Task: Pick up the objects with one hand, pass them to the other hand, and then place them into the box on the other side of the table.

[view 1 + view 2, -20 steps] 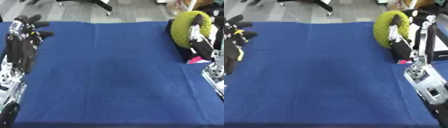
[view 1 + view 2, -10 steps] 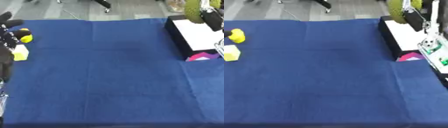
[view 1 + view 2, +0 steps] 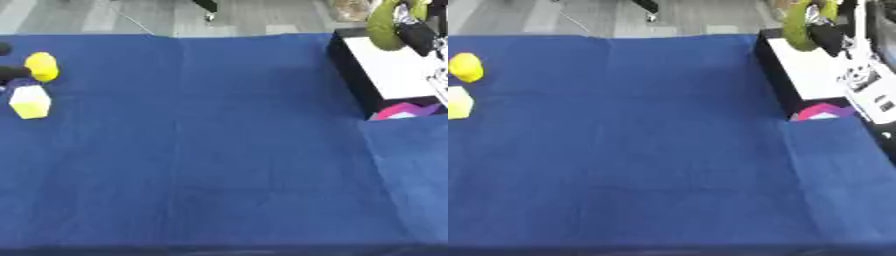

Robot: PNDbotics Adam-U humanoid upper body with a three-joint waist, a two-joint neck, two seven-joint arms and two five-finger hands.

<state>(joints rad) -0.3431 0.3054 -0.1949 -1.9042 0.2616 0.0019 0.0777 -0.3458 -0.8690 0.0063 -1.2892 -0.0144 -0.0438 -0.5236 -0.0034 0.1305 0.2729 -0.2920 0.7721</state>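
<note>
An olive-green fuzzy ball hangs at the top right, above the far end of the box (image 3: 352, 66), which has black walls and a white inside. My right hand (image 3: 418, 34), black, is shut on the ball; its silver forearm (image 3: 863, 84) runs down the right edge. A yellow round thing (image 3: 41, 66) and a pale yellow block (image 3: 31, 101) lie on the blue cloth at the far left. Only a dark bit of my left hand (image 3: 10, 73) shows at the left edge, beside the yellow round thing.
The blue cloth (image 3: 219, 150) covers the whole table. A pink and white thing (image 3: 398, 110) lies at the near end of the box. Grey floor and a chair base show beyond the table's far edge.
The camera has shifted, so the whole picture moved. My left hand has left most of the view, uncovering the two yellow things. The ball in my right hand now hangs over the box.
</note>
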